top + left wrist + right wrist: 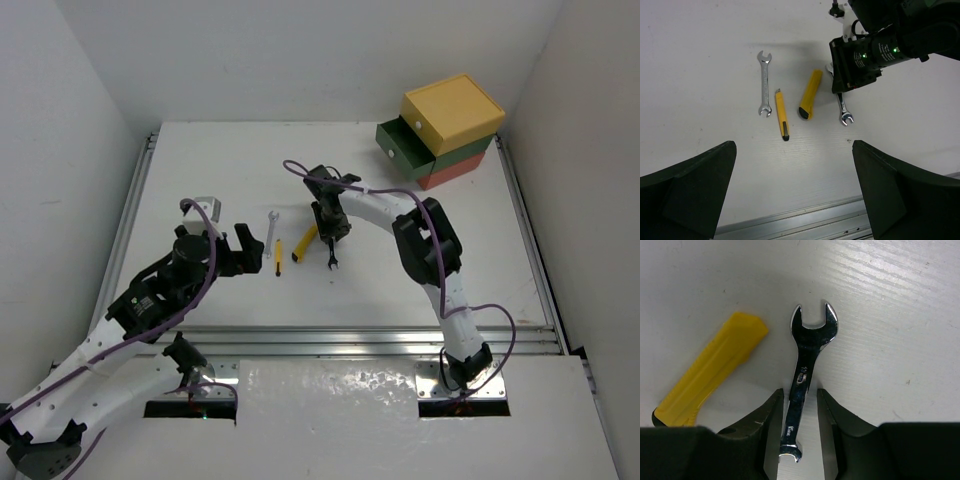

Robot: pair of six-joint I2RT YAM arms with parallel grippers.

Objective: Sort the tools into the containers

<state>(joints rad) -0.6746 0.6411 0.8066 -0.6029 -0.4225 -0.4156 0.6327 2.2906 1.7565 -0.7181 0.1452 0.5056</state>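
A silver wrench (805, 375) lies on the white table between my right gripper's (800, 400) fingers, which stand a little apart on either side of its shaft, so the gripper is open. The flat yellow cutter (715, 370) lies just left of it. From above, the right gripper (331, 240) is over this wrench (331, 260). The second wrench (763, 82), the thin yellow-black cutter (781, 114) and the flat cutter (811, 94) lie side by side. My left gripper (794, 150) is wide open and empty, short of them. No black-green screwdrivers are in view.
The stacked drawers stand at the far right: yellow (452, 108) on top, green (405, 148) sticking out to the left, red-orange (450, 172) at the bottom. A metal rail (350, 335) runs along the table's near edge.
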